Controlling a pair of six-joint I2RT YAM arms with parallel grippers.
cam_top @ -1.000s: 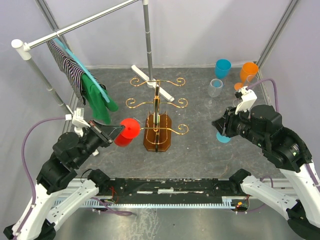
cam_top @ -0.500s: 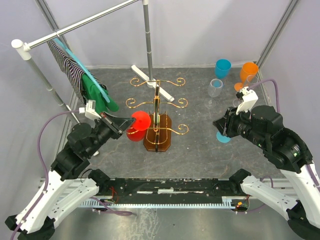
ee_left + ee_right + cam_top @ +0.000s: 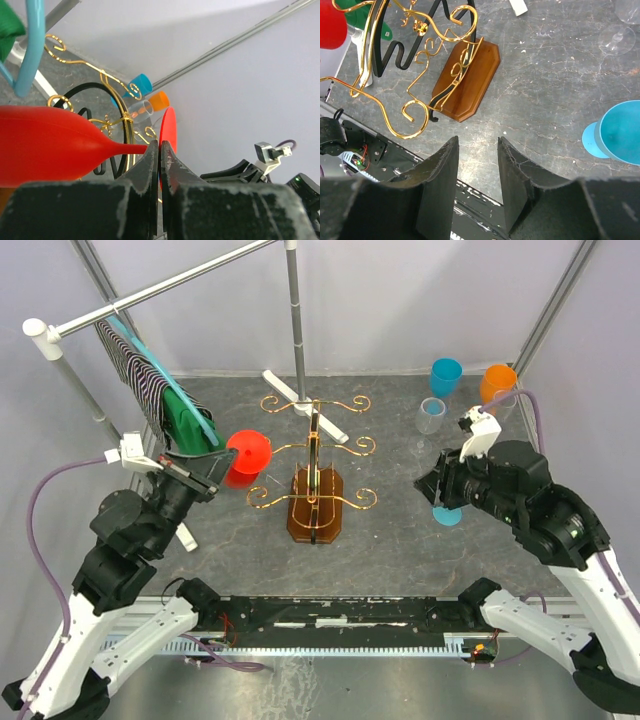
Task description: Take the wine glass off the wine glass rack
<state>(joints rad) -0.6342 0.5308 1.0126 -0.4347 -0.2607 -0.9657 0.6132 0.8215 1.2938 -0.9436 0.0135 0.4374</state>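
left jaws — pinching red wine glass (image 3: 247, 452) stem | right jaws — spread

Robot lab cell, white walls (image 3: 400, 300), metal pole frame (image 3: 295, 320), grey tabletop (image 3: 400, 530)

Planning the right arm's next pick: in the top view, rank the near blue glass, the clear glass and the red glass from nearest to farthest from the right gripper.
From the right gripper:
1. Near blue glass: on the table right beside it, on the arms' side.
2. Clear glass: farther back, right side.
3. Red glass: far across, on the left side.
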